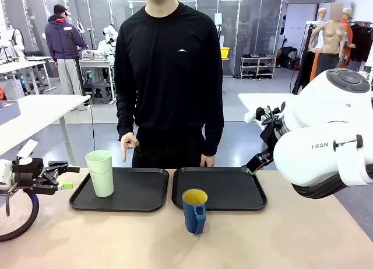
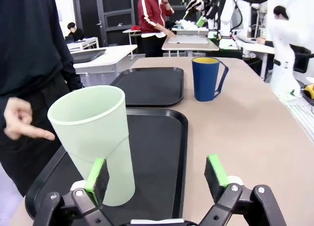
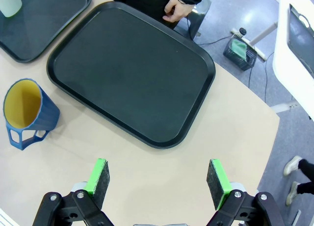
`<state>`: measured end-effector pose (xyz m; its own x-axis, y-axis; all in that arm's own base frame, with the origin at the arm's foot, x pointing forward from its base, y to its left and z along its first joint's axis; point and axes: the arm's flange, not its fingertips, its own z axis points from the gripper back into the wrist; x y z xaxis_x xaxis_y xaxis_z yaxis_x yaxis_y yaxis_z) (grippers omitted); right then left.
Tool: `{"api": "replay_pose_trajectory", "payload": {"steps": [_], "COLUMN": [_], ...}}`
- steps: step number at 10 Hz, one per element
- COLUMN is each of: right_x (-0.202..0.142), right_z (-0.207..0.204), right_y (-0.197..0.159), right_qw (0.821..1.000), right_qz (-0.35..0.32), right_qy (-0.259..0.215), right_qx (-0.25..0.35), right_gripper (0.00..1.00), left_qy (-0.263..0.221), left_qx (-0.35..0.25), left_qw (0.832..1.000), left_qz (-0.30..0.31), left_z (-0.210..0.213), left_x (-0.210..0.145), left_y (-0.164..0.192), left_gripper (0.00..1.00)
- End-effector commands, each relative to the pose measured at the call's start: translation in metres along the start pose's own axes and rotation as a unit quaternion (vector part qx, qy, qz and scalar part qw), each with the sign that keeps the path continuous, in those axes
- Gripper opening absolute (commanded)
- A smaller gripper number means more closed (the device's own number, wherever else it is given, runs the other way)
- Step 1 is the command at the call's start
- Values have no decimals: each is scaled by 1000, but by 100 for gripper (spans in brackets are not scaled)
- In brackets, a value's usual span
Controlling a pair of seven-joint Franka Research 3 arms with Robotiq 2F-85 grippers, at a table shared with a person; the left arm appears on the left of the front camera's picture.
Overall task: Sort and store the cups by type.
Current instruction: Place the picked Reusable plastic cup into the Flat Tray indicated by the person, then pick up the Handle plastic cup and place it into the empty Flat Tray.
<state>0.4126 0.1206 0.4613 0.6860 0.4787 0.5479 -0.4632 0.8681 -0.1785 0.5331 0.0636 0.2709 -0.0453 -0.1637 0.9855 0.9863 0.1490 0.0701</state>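
A tall mint-green tumbler stands upright on the left black tray, at its left end. In the left wrist view the tumbler is just ahead of my left gripper, in front of one finger and outside the open jaws. The dark blue mug, yellow inside, stands on the bare table in front of the right tray. My right gripper hangs open and empty above the table, with the mug off to its left and the tray ahead.
A person stands at the far edge. One hand points down towards the left tray near the tumbler. The other hand rests at the far rim of the right tray. My right arm bulks large at the right.
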Motion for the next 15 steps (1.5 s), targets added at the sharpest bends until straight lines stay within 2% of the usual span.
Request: {"api": "replay_pose_trajectory", "payload": {"steps": [1,7,8,9,10,12,14,15], "right_x": [0,0,0,0,0,0,0,0], "right_z": [-1,-1,-1,-1,-1,-1,-1,-1], "right_y": [-1,-1,-1,-1,-1,-1,-1,-1], "right_qw": [1000,1000,1000,1000,1000,1000,1000,1000], "right_qz": [-2,-2,-2,-2,-2,-2,-2,-2], "right_qy": [1,1,1,1,1,1,1,1], "right_qx": [1,1,1,1,1,1,1,1], "right_gripper": [100,100,100,100,100,100,100,100], "left_qy": [-6,0,101,160,190,237,323,349], "left_qx": [-11,-4,25,74,97,124,144,151], "left_qw": [1000,1000,994,981,971,954,920,908], "left_qz": [5,1,-41,-78,-112,-133,-167,-178], "left_z": [-1,-2,0,5,8,8,19,20], "left_x": [0,-1,20,45,65,87,103,111], "left_y": [5,1,-12,-33,-56,-87,-113,-124], "left_gripper": [100,100,100,100,100,100,100,100]}}
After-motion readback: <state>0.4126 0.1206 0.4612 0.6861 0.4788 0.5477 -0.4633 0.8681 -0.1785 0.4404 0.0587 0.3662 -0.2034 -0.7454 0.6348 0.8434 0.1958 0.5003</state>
